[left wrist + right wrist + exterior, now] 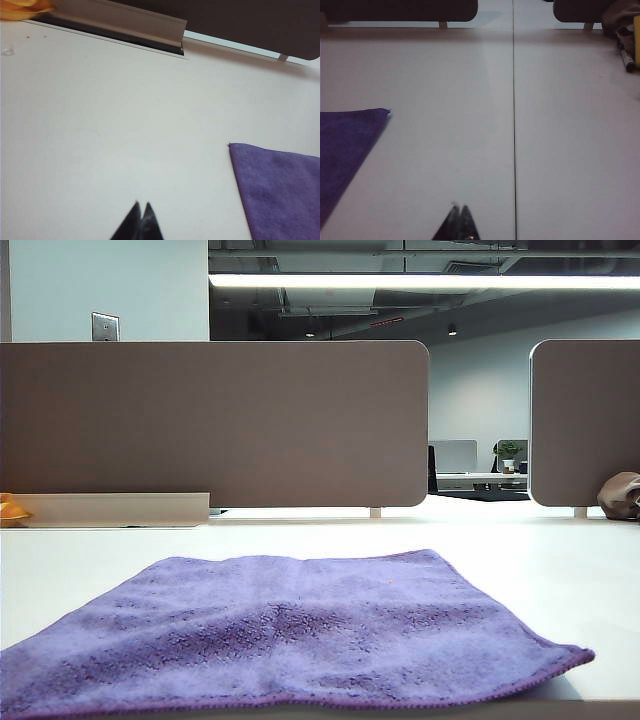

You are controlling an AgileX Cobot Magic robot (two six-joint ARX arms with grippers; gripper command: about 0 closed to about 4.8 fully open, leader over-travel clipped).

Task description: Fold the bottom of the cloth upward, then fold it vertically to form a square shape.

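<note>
The cloth (290,630), a fuzzy purple towel with a darker hem, lies spread flat on the white table at the front of the exterior view. One of its corners (280,185) shows in the left wrist view and another corner (345,145) in the right wrist view. My left gripper (141,204) is shut and empty, held over bare table well apart from the cloth. Shut and empty too, my right gripper (459,206) hovers over bare table beside the cloth. Neither gripper appears in the exterior view.
Brown partition panels (210,425) stand along the table's far edge. An orange object (12,510) and a grey rail (120,508) sit at the back left. At the back right rests a brown-grey lumpy object (620,495). A seam (514,125) runs across the table.
</note>
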